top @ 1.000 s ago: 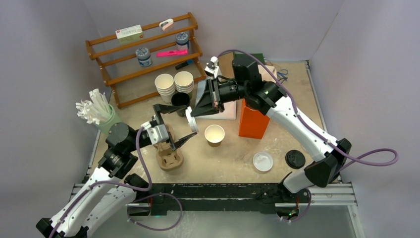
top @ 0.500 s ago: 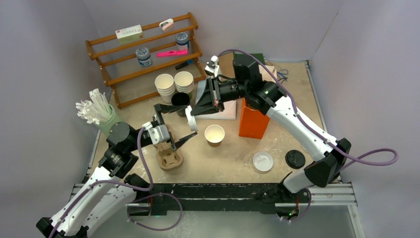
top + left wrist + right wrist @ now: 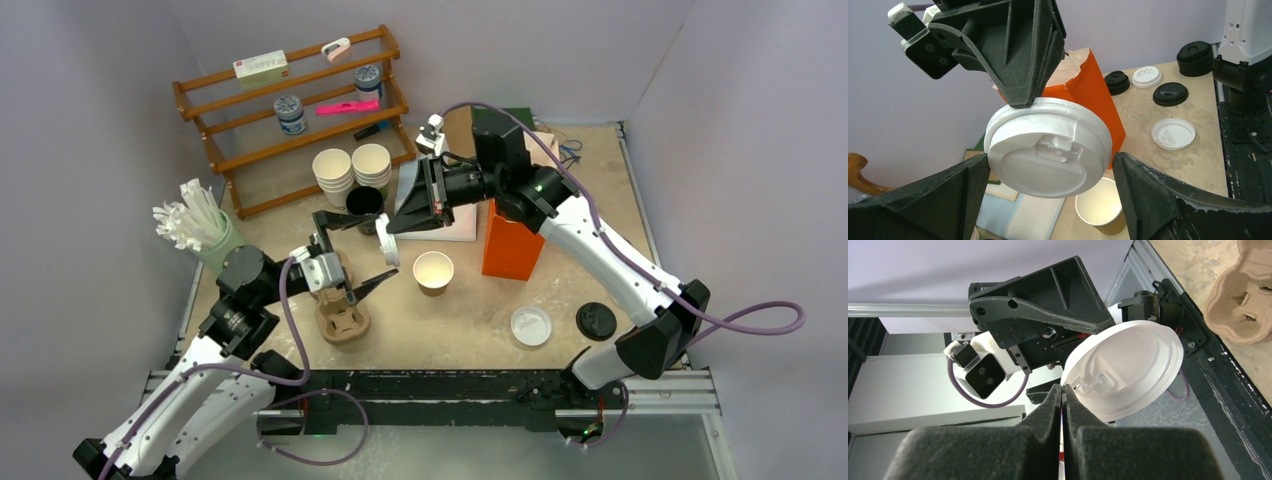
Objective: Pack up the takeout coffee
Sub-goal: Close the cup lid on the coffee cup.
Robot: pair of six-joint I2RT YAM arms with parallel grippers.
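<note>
My right gripper [image 3: 392, 228] is shut on the rim of a round white plastic lid [image 3: 383, 241] and holds it on edge in the air. In the right wrist view the closed fingertips [image 3: 1063, 390] pinch the lid [image 3: 1128, 367] at its edge. My left gripper [image 3: 362, 250] is open, with one finger on each side of the lid [image 3: 1048, 147]. There are small gaps and no contact that I can see. An open brown kraft cup [image 3: 433, 271] with no lid stands on the table just right of the lid, and it also shows in the left wrist view [image 3: 1100, 207].
A cardboard cup carrier [image 3: 343, 312] lies under my left gripper. An orange paper bag [image 3: 511, 242] stands right of the cup. A loose white lid [image 3: 531, 326] and a black lid [image 3: 597, 320] lie front right. White stacked cups [image 3: 352, 166], a black cup [image 3: 364, 200], a straw holder [image 3: 200, 232] and a wooden shelf [image 3: 290, 110] stand behind.
</note>
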